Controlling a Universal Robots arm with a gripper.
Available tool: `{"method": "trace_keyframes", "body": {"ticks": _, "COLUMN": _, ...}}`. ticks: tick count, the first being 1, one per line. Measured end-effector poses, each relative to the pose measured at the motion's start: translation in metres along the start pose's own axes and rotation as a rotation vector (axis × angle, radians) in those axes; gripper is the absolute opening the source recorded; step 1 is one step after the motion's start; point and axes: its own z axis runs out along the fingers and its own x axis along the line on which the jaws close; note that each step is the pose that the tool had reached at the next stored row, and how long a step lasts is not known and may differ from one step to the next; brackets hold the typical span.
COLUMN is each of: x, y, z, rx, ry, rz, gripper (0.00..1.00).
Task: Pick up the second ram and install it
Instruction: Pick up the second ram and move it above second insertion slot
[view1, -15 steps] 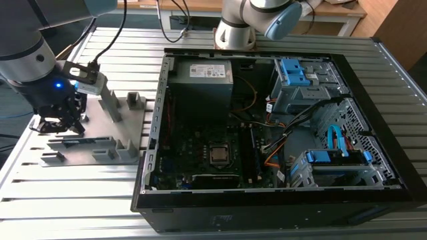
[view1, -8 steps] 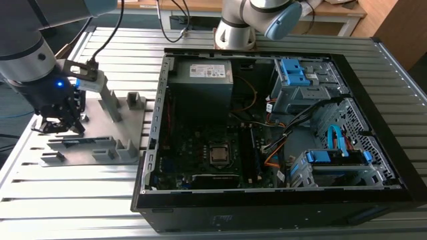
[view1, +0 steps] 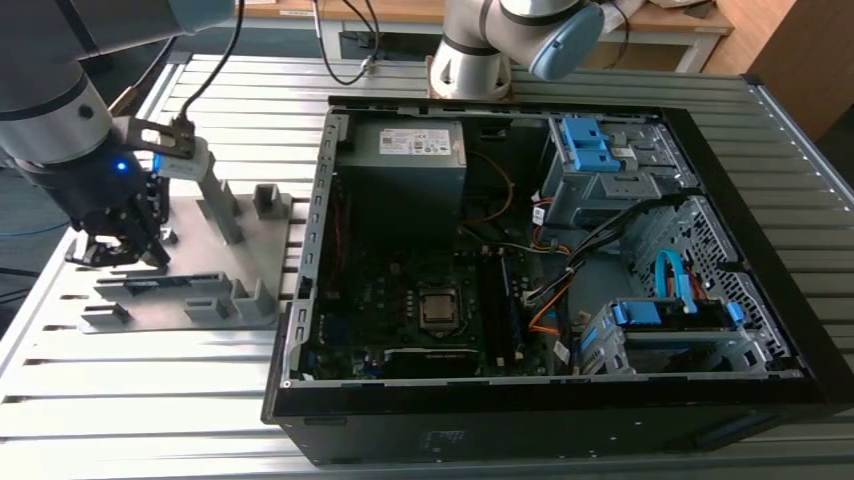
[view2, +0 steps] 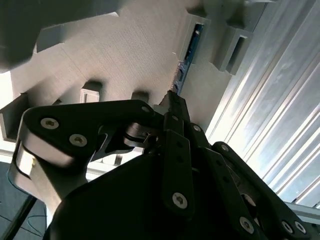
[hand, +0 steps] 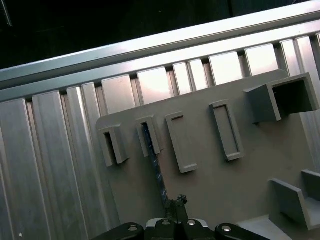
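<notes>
Exterior view: the arm stands at the exterior view's left, its gripper (view1: 123, 250) lowered onto the grey fixture plate (view1: 271, 255), near the plate's edge farthest from the open computer case (view1: 534, 405). The plate lies just beside the case on the slatted aluminium table (view1: 134, 400). Inside the case the motherboard (view1: 387, 280) is exposed, with the processor socket (view1: 438, 310) near its middle. The base of a second robot arm (view1: 474, 50) stands behind the case.

Second wrist view: the black gripper (view2: 172, 100) has its fingers drawn narrow, and their tips converge on the middle of the second ram (view2: 187, 57). The stick stands on edge on the fixture plate (view2: 125, 50), its far end seated in a slotted grey block (view2: 197, 25). Whether the near end has left the plate cannot be told. The table slats (view2: 280, 100) run alongside the plate.

First wrist view: the second ram (hand: 154, 160) shows as a thin, dark blue-green strip running from the slotted block (hand: 150, 135) to the gripper (hand: 176, 206), whose tips close on it. The stick is well apart from the case, resting on the fixture plate (hand: 210, 185). A row of other grey blocks (hand: 225, 130) stands beside the occupied one, and the table slats (hand: 60, 150) lie past the plate's edge.
</notes>
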Motion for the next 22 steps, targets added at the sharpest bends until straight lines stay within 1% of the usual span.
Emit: {"method": "trace_keyframes", "body": {"ticks": 22, "x": 0.0, "y": 0.0, "z": 0.0, "rx": 0.0013, "ry": 0.0012, "rz": -0.151, "gripper": 0.1}}
